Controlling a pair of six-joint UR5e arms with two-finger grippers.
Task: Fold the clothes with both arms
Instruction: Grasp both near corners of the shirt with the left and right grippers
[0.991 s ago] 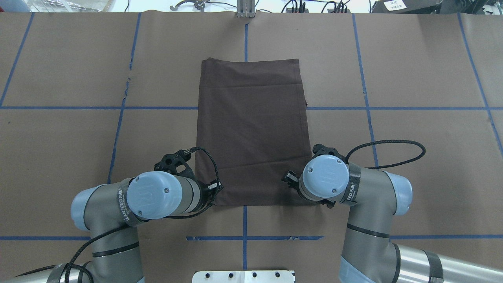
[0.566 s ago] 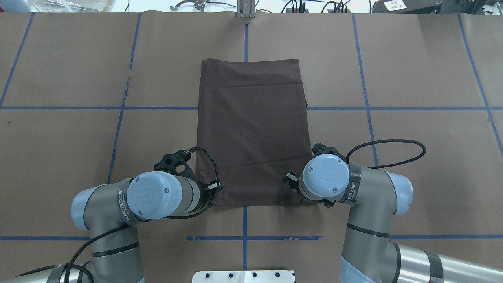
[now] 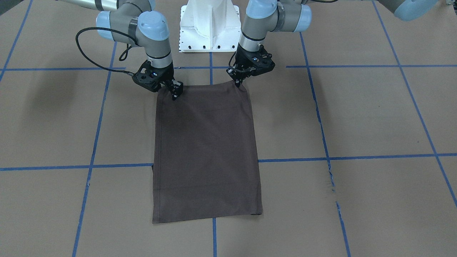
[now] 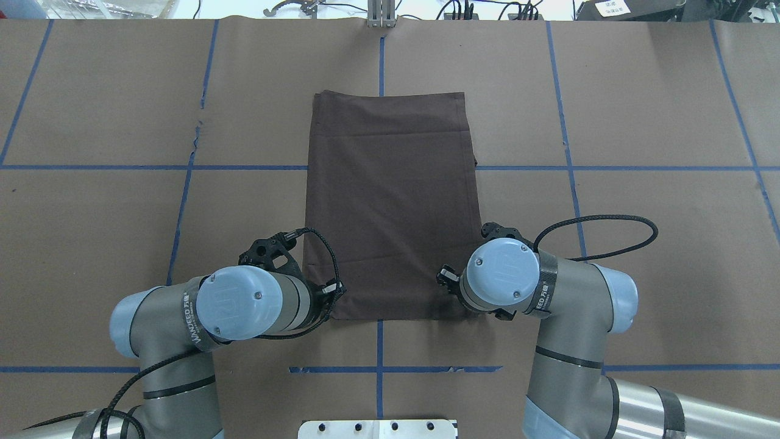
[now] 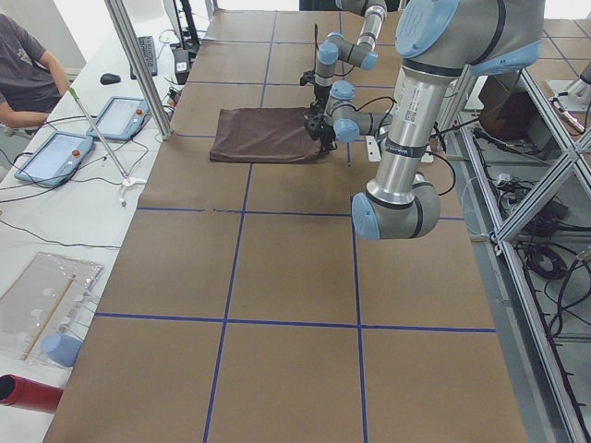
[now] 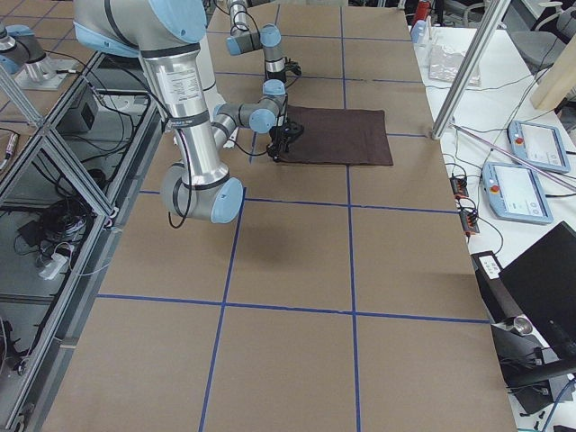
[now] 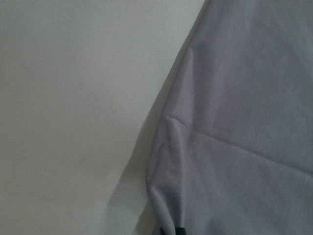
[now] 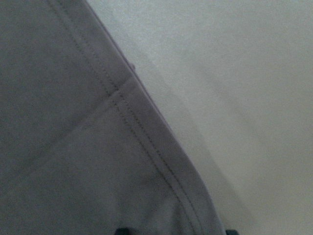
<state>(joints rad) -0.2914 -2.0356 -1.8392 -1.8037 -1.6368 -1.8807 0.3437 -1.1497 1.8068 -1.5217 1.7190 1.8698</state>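
Note:
The dark brown T-shirt [image 4: 390,201] lies folded into a flat upright rectangle in the middle of the table [image 4: 640,122]. In the front-facing view my left gripper [image 3: 238,82] pinches the shirt [image 3: 205,150] at its near corner on that side, and the corner rises slightly. My right gripper [image 3: 176,93] is closing on the other near corner. Seen from overhead, both wrists cover the fingertips. The left wrist view shows the fabric [image 7: 234,122] gathered into a point at the fingers. In the right wrist view a stitched hem [image 8: 142,142] runs to the bottom edge.
The white pedestal base [image 3: 209,25] stands just behind the grippers. Blue tape lines [image 4: 85,166] grid the brown paper table cover. A black cable [image 4: 609,222] loops out from the right wrist. At the far side a metal post [image 5: 138,69], tablets [image 5: 55,157] and a seated person [image 5: 23,65] border the table.
My right wrist has shifted slightly inward and away from the base, while the shirt lies as before. The left arm has stayed put.

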